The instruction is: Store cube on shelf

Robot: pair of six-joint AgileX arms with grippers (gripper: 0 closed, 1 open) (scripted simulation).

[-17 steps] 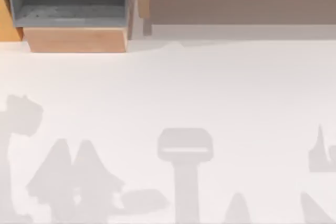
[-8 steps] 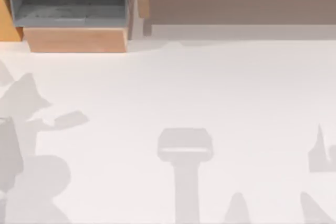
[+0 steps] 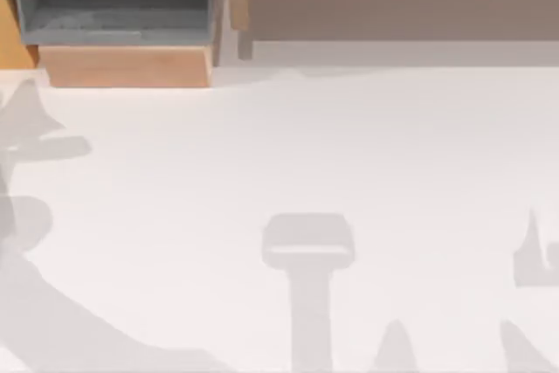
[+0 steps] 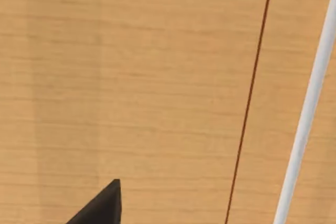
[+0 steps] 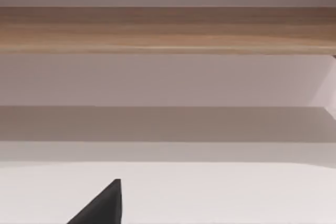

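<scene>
Where the cube is cannot be told from these views. The shelf (image 3: 393, 6) runs along the table's (image 3: 349, 146) far edge at the right, with the grey-lined box (image 3: 113, 6) to its left. The left arm's shadow (image 3: 35, 128) has swung up the left edge towards that box; the right-hand shadows have stayed put. The left gripper (image 4: 102, 205) faces pale wood and the right gripper (image 5: 102, 205) faces the shelf; neither grip can be judged, so progress is unclear.
</scene>
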